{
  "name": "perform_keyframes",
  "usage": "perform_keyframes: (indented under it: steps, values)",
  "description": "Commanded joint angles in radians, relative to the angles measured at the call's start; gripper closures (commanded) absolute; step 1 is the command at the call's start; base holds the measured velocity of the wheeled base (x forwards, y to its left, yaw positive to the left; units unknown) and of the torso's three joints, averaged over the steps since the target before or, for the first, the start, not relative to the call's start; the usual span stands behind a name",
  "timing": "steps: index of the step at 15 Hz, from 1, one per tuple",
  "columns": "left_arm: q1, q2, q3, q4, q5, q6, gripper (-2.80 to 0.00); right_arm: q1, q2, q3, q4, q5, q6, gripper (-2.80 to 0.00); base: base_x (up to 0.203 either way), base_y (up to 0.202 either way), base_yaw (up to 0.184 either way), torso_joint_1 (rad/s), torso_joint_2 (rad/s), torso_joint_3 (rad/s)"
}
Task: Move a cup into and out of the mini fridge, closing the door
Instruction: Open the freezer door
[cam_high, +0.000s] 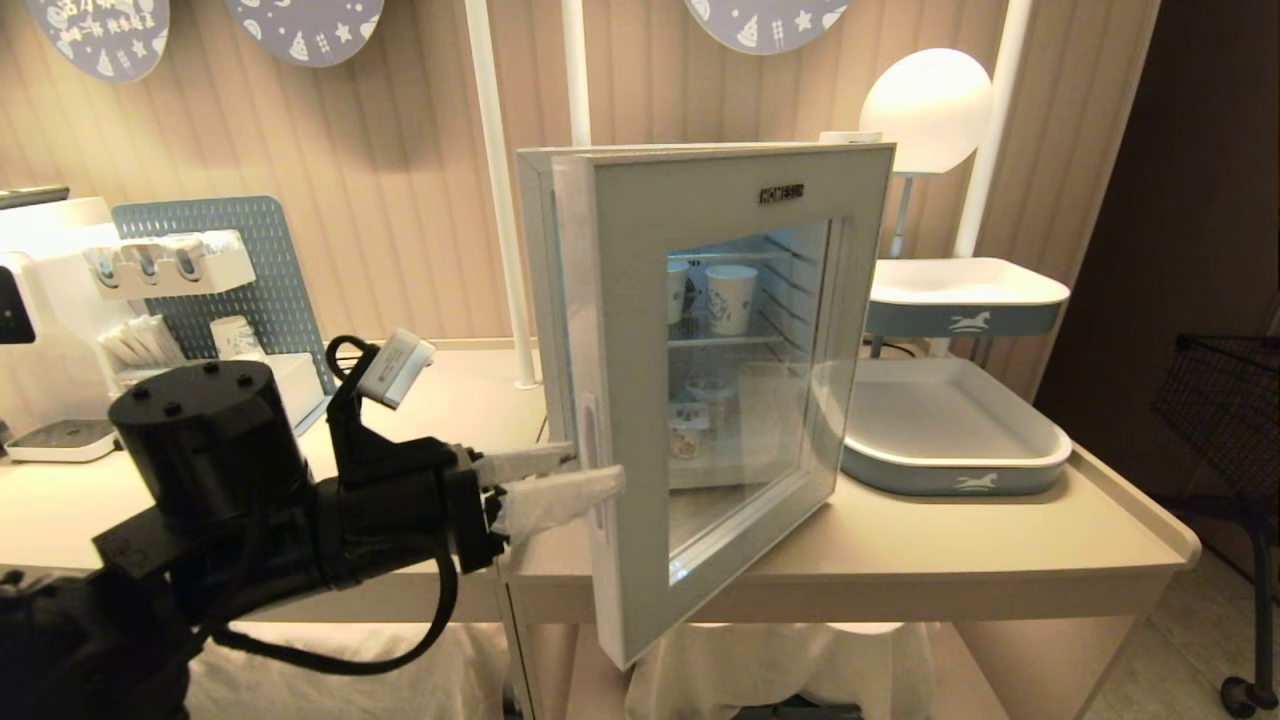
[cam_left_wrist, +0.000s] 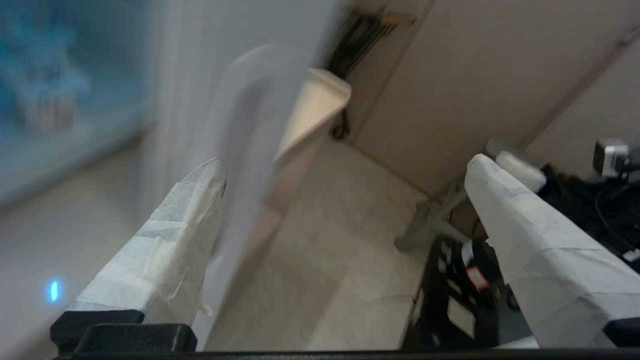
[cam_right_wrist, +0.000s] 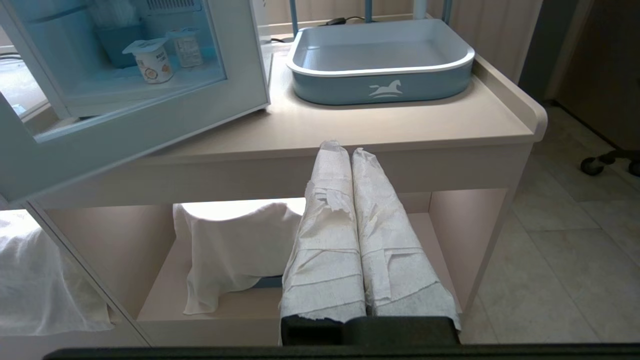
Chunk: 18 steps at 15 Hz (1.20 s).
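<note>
Closest in, the left gripper (cam_high: 585, 472) sits with its taped fingers (cam_left_wrist: 170, 250) spread wide right at the free edge of the door (cam_high: 700, 400), nothing pinched. The right gripper (cam_right_wrist: 345, 150) hangs low in front of the table (cam_high: 1000, 540), fingers pressed together and empty. The door stands swung open. Behind it, inside the mini fridge (cam_high: 545, 250), a cup (cam_high: 731, 298) stands on the lower wire shelf. A blue tray (cam_high: 950, 440) sits just beside the fridge.
</note>
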<state>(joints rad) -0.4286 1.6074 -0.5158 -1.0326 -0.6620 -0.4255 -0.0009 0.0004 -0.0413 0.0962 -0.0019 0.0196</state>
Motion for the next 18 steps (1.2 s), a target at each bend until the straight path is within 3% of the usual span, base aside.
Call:
perform_keyframes:
  steps: [1,3,4,5,9,15,18]
  values:
    - [0.054,-0.071,0.005,0.12,0.015,0.01,-2.8,-0.001,0.0,0.0,0.0,0.0,0.0,0.0,0.0,0.0,0.0,0.0,0.0,0.0]
    - [0.111,-0.017,-0.022,0.265,0.037,0.107,-2.8,-0.001,0.0,0.0,0.0,0.0,0.0,0.0,0.0,0.0,0.0,0.0,0.0,0.0]
    - [0.115,-0.006,-0.006,0.278,0.051,0.158,0.0,0.0,0.0,0.0,0.001,0.0,0.0,0.0,0.0,0.0,0.0,0.0,0.0,0.0]
    - [0.114,-0.002,0.002,0.281,0.054,0.176,0.0,-0.001,0.0,0.0,0.0,0.0,0.0,0.0,0.0,0.0,0.0,0.0,0.0,0.0]
    - [-0.033,-0.006,0.022,0.294,0.058,0.242,0.0,-0.001,0.0,0.0,0.002,0.0,0.0,0.0,0.0,0.0,0.0,0.0,0.0,0.0]
    - [-0.217,0.014,0.021,0.295,0.068,0.25,0.0,0.001,0.0,0.0,0.002,0.0,0.0,0.0,0.0,0.0,0.0,0.0,0.0,0.0]
    - [-0.27,0.1,-0.029,0.282,0.078,0.252,0.0,-0.001,0.0,0.0,0.002,0.0,0.0,0.0,0.0,0.0,0.0,0.0,0.0,0.0]
